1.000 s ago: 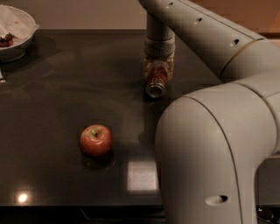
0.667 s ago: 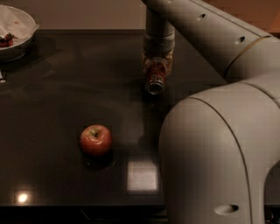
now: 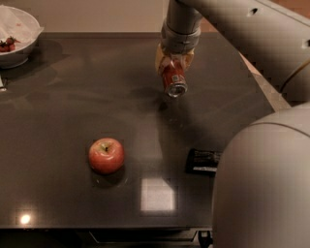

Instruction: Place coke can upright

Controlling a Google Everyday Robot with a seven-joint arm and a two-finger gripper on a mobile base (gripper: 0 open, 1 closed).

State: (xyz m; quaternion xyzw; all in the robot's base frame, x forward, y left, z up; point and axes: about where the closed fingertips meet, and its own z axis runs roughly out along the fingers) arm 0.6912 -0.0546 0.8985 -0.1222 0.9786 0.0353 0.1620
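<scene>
Hand (image 3: pixel 173 64) hangs over the far part of the dark surface (image 3: pixel 72 101), at the end of the grey arm (image 3: pixel 227 14) that comes in from 1 o'clock. Its 2 pale fingers (image 3: pixel 160 57) are closed on the coke can (image 3: pixel 173 80), 1 on each side of its upper half. The can is tilted, not upright: its silver end points down toward 5 o'clock and its red side faces the camera. A faint shadow lies on the surface at 8 o'clock from the can; whether the can touches the surface cannot be told. Well apart from the hand, at 7 o'clock, a red apple (image 3: pixel 106 155) sits stem up. At 5 o'clock a flat black wrapper (image 3: pixel 203 161) lies beside the robot's grey body (image 3: pixel 264 189), which hides its right end. At 9 o'clock, at the far-left edge, stands a white bowl (image 3: pixel 19 51) with something red inside.
</scene>
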